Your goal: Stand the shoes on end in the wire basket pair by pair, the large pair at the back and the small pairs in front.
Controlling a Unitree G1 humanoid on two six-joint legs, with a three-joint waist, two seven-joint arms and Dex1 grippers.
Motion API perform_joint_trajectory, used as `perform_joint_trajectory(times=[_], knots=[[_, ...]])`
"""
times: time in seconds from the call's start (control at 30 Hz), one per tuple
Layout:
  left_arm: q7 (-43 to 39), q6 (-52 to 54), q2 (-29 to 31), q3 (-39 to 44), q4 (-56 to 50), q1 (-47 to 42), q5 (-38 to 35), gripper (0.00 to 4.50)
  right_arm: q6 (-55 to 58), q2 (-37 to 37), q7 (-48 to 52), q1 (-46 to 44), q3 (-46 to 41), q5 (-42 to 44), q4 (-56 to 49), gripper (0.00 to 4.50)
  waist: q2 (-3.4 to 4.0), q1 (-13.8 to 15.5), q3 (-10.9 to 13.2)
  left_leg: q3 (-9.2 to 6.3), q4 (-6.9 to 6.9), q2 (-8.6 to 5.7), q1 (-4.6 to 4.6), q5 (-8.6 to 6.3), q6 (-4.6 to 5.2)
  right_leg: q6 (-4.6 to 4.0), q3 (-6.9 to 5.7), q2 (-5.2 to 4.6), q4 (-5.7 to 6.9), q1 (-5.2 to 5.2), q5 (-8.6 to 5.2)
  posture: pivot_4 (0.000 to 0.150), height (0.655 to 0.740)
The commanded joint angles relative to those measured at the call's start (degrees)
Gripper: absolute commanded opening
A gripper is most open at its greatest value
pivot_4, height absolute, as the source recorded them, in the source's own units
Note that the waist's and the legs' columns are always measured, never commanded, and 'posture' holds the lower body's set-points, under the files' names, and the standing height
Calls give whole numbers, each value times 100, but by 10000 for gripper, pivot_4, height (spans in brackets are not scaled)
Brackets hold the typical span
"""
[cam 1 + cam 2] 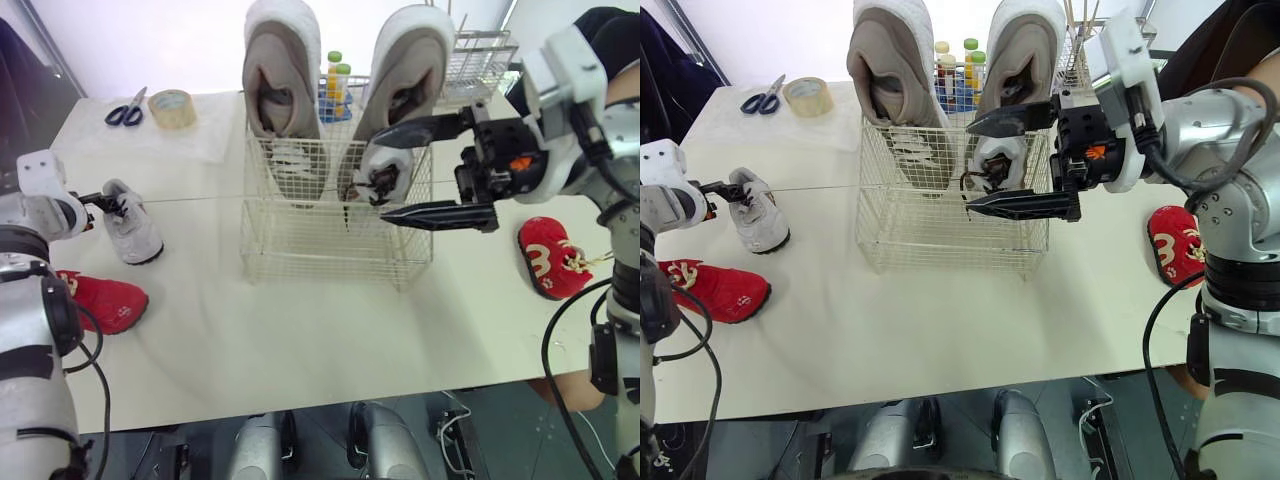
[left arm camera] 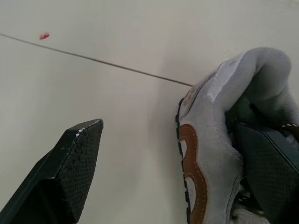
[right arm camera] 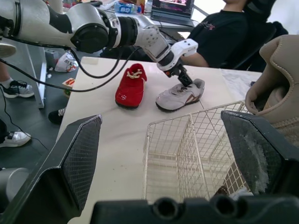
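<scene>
Left fingers: my left fingers [image 1: 108, 203] are open at the heel of the small grey shoe [image 1: 132, 225], one finger down inside its mouth, the other outside with a gap to the side wall. Nothing gripped yet.
Right fingers: my right fingers [image 1: 378, 175] are spread wide and empty over the right half of the basket [image 1: 330, 245].
Where the shoes are: the big beige pair [image 1: 282, 70] stands on end at the back of the basket. One small grey mate [image 1: 992, 160] stands in front of them at the right. The grey shoe lies on the desk [image 1: 300, 330] at 9 o'clock from the basket.
Doing it well: I'd close on the heel wall deep enough that the shoe won't swing, lift it clear of the rim, then tip it on end beside its mate in the front row.
In my way: my own right arm hangs across the drop spot, so I reckon it should pull off toward 3 o'clock first.
Waiting: a red shoe [image 1: 105, 300] at 8 o'clock, a second red shoe [image 1: 548, 257] at 3 o'clock.
Around: scissors [image 1: 127, 110] and tape roll [image 1: 172, 107] at 10 o'clock, bottles [image 1: 338, 75] at 12 o'clock behind the basket. A person [image 3: 224, 32] sits beyond the desk.
</scene>
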Motion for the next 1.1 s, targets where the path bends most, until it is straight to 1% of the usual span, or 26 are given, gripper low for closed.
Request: perform_joint_trajectory(times=[0.03,0.1,0.3,0.33,0.37,0.47,0.53,0.6,0.7,0.77,0.8,0.87,0.97,1.1], knots=[[81,-62,29,130,121,216,175,42538,-26,-127,-50,-11,-190,50,-189,44656,0,-16,0,0,0,1,0,0,0,0,0,-1,0,0,0,1500,7400],[113,-88,7,194,134,252,203,36323,4,-123,-73,-82,-204,73,-125,45000,-1,-21,-1,1,0,1,0,0,0,0,0,-1,1,-1,0,1500,7400],[219,-175,-117,373,166,412,272,5415,-8,-140,-67,-159,-175,8,-49,45000,1,-38,-3,7,1,1,9,0,0,0,3,-1,11,-1,0,1500,7400],[233,-177,-133,398,163,413,270,1358,-14,-140,-58,-171,-167,-4,-26,45000,1,-36,-3,7,1,1,11,1,-1,0,4,-1,14,-1,0,1500,7400],[237,-181,-144,426,157,423,263,571,-32,-151,-55,-152,-158,-28,-43,45000,1,-30,-3,7,1,2,12,1,-2,0,4,-1,15,-1,0,1500,7400],[276,-204,-130,638,90,283,135,571,-16,-169,-57,-143,-167,-32,-38,45000,1,-21,-3,7,3,4,12,1,-2,0,4,-3,18,0,0,1500,7400],[168,-397,-74,782,-64,91,33,571,-6,-163,-87,-114,-178,-38,-51,45000,0,-16,-3,7,4,3,12,1,-2,0,4,-3,18,0,0,1500,7400],[-37,-667,-31,990,-325,-171,-142,571,88,-119,-182,-106,-261,67,-46,45000,-6,-12,1,7,4,4,12,2,-2,0,4,-3,18,0,0,1500,7400],[-263,-896,-80,1345,-896,-453,-496,571,284,12,-389,-192,-466,335,97,45000,-39,12,8,-2,5,6,4,2,-4,0,-1,-2,19,-1,0,1500,7400],[-401,-756,-238,1568,-1773,-365,-823,571,403,90,-590,-231,-569,460,178,45000,-41,14,7,-9,7,5,-3,2,-3,-1,-3,-4,18,-1,1,1500,7400],[-392,-653,-354,1641,-2387,-201,-963,571,463,139,-705,-249,-620,517,210,45000,-42,15,6,-8,8,2,-4,2,-3,0,-1,-7,22,1,1,1500,7400],[-299,-511,-626,1787,-3624,235,-1232,571,512,195,-851,-239,-668,570,200,45000,-42,12,6,-9,9,0,-5,1,0,0,-1,-9,19,4,2,1500,7400],[-14,-616,-1105,1838,-5499,909,-1424,571,475,231,-1004,-158,-700,551,147,45000,-38,2,4,-8,8,0,-4,1,0,1,1,-9,21,3,2,1500,7400],[459,-966,-1693,1904,-7021,1310,-1532,571,380,201,-1057,-120,-675,443,214,45000,-39,0,4,-11,12,2,-4,7,-7,1,-2,-2,29,2,2,1500,7400]])
